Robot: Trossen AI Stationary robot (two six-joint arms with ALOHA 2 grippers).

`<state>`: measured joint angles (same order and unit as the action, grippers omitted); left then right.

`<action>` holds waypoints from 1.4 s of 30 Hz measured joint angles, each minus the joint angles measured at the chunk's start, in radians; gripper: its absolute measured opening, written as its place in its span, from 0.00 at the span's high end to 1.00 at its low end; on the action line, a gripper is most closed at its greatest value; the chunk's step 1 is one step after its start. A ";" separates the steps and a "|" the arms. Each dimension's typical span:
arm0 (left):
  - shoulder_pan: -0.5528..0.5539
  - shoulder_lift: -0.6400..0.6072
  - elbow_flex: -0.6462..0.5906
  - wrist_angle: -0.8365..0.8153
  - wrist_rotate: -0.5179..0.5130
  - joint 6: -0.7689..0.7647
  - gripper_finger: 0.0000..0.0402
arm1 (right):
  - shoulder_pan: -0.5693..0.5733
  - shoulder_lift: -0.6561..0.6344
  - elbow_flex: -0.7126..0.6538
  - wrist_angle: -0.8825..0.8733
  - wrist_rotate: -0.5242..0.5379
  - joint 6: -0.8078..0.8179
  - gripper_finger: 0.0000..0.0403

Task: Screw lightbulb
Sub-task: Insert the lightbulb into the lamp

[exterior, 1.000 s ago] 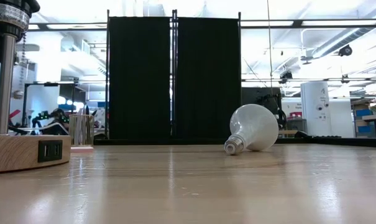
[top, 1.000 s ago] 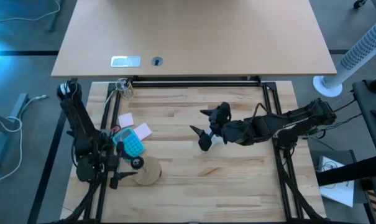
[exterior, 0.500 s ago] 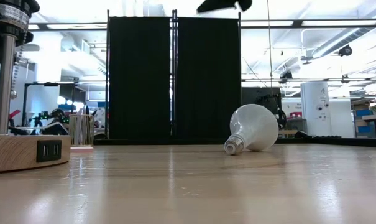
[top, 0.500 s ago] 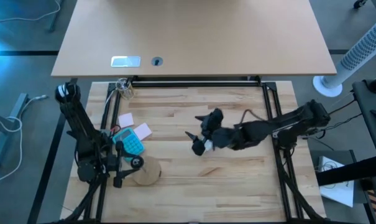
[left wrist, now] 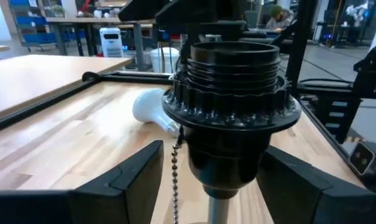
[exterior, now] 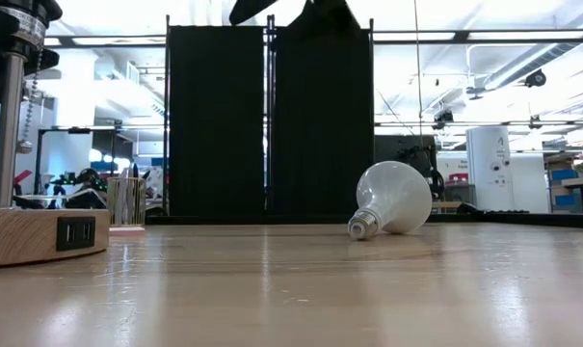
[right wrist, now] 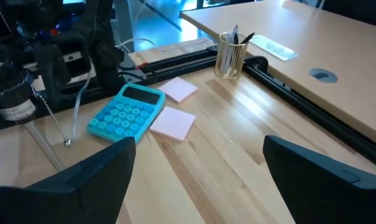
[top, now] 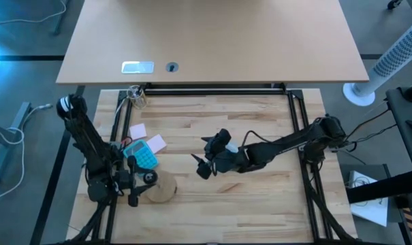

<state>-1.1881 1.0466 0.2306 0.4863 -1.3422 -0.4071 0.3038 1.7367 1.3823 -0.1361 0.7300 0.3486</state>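
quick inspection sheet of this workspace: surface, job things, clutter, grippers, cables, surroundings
surface: wooden table, black frame around it.
job's things: lightbulb lying on its side, not held; black socket upright on wooden disc.
clutter: blue calculator, pink notes, pencil cup.
grippers: left gripper with fingers either side of the socket stem; right gripper open, raised over the table's middle.
cables: pull chain hangs from socket.
surroundings: tan desk beyond, white fan.

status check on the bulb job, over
Right gripper open, raised to the left of the lightbulb, no contact. Left gripper around the black socket, grip unclear. Bulb lying on its side, nothing blocking it.
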 joint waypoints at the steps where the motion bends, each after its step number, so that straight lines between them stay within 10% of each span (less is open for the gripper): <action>1: 0.002 0.000 0.000 0.003 0.000 -0.010 0.47 | 0.001 0.000 0.000 0.000 0.001 0.002 0.14; 6: 0.007 0.000 0.000 0.016 -0.001 -0.014 0.66 | 0.004 0.000 0.000 -0.011 -0.001 0.003 0.14; 14: 0.102 -0.001 0.000 0.125 0.057 0.061 0.67 | -0.002 -0.028 -0.001 -0.237 -0.008 0.088 0.14; 27: 0.689 0.077 0.048 0.446 0.624 0.303 0.76 | -0.062 -0.249 -0.004 -0.712 0.003 0.502 0.14; 42: 0.901 0.469 0.374 0.506 0.700 0.365 0.81 | -0.009 -0.197 -0.016 -0.838 -0.073 0.584 0.14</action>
<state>-0.2869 1.5156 0.6049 0.9919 -0.6426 -0.0426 0.2945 1.5394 1.3663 -0.9745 0.6569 0.9328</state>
